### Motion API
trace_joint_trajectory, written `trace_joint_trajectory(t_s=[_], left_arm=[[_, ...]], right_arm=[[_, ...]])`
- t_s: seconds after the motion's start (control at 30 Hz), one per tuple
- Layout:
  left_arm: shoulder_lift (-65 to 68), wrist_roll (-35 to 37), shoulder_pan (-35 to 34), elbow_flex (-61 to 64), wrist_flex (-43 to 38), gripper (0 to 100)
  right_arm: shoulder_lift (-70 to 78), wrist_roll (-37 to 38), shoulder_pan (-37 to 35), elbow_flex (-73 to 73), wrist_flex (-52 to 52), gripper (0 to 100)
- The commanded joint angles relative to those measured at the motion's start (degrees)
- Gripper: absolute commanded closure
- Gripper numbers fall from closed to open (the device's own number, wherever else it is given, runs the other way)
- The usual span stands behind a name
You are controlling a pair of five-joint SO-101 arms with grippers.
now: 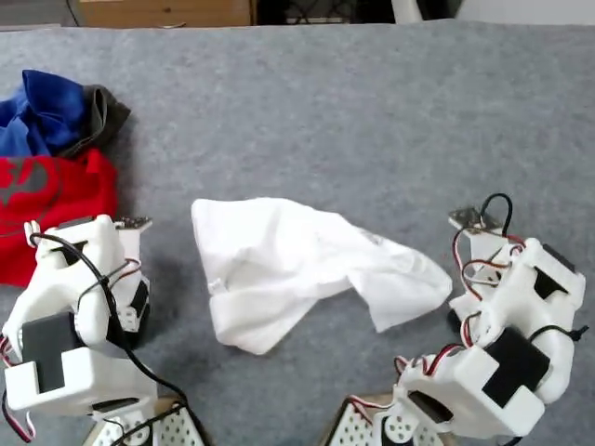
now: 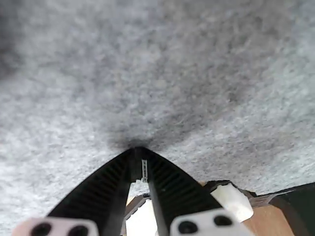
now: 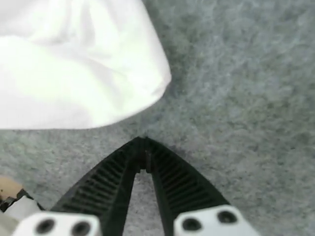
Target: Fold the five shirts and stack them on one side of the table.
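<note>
A white shirt (image 1: 297, 269) lies crumpled in the middle of the grey felt table (image 1: 353, 121). At the far left are a red shirt (image 1: 56, 209), a blue shirt (image 1: 37, 116) and a dark grey one (image 1: 104, 113) in a loose pile. My left arm (image 1: 79, 307) rests near the front left, its gripper (image 2: 138, 150) shut on nothing, tips at the felt. My right arm (image 1: 507, 334) rests at the front right, its gripper (image 3: 142, 142) shut and empty, just short of the white shirt's (image 3: 74, 59) edge.
A wooden cabinet (image 1: 167, 11) stands beyond the table's far edge. Bare felt stretches across the back and right of the table. The arms' bases (image 1: 372, 423) sit at the front edge.
</note>
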Motion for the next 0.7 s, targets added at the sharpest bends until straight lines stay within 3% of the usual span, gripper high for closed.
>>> trace_joint_trajectory(t_s=[0.0, 0.33, 0.5, 0.67], left_arm=[[0.09, -1.41, 0.13, -0.48, -0.18, 97], [0.09, -1.05, 0.13, -1.01, -0.44, 97], [-5.45, -0.97, 0.22, -0.84, -0.09, 97], [-17.85, -0.97, 0.57, -0.13, 3.16, 97]], right_arm=[[0.57, 0.79, 2.11, 1.89, 1.85, 98.4], [-7.78, 0.88, 0.26, 0.31, 7.47, 98.4], [-19.91, 0.88, -4.31, -0.4, 12.84, 98.2], [-31.34, 0.88, -13.36, -0.13, 19.6, 98.0]])
